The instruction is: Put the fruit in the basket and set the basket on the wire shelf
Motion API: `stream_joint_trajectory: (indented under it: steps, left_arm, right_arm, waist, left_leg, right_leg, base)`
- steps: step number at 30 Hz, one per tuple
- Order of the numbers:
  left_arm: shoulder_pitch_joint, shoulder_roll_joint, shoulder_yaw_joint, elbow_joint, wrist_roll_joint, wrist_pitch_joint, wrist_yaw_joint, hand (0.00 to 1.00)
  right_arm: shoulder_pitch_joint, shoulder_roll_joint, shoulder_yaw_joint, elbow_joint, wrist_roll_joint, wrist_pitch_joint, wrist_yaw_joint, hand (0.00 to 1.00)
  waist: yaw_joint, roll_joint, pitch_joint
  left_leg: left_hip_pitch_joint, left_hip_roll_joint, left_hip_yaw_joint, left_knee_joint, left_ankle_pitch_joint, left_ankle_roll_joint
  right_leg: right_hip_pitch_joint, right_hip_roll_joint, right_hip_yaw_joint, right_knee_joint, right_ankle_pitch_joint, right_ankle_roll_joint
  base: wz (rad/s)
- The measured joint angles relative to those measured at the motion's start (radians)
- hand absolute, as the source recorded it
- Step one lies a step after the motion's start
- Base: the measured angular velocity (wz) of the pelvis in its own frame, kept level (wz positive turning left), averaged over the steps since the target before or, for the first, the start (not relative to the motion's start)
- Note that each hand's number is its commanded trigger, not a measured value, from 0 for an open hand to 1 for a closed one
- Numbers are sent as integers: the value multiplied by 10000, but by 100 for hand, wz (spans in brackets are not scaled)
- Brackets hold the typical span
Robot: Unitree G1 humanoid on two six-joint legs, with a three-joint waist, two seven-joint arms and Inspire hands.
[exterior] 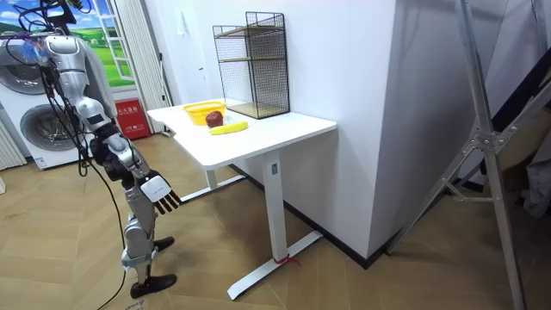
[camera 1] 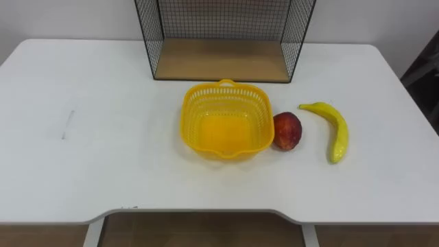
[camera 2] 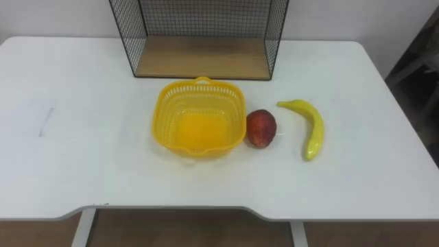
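The table [camera 1: 82, 165] carried everything: shelf [camera 1: 219, 62] at the back, empty basket [camera 1: 223, 120] before it. The robot's right hand [exterior: 162, 194] hung low, short of the table, fingers straight, holding nothing. The banana [camera 1: 336, 130] lay apart. The red fruit [camera 1: 287, 130] (touching the basket) looked risky to me: a clumsy nudge might roll it away.

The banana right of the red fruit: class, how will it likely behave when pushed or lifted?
The banana lies flat on its curve, so a push would probably spin or slide it, not roll it. Its glossy skin may slip on the smooth table. It looks stiff enough to lift by the middle without drooping.
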Motion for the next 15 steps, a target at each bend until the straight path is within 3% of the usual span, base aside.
stream_joint_trajectory:
  steps: [15]
  left_arm:
    - [-91, 31, 57, -2, 205, -6, -9, 0]
  right_arm:
    - [-76, -7, -22, 186, -12, 44, -120, 0]
  waist:
    - [14, 39, -21]
  left_leg:
    - [-8, -3, -19, 15, -1, 1]
  right_leg:
    - [-5, -2, -14, 1, -1, 0]
  base:
    - [0]
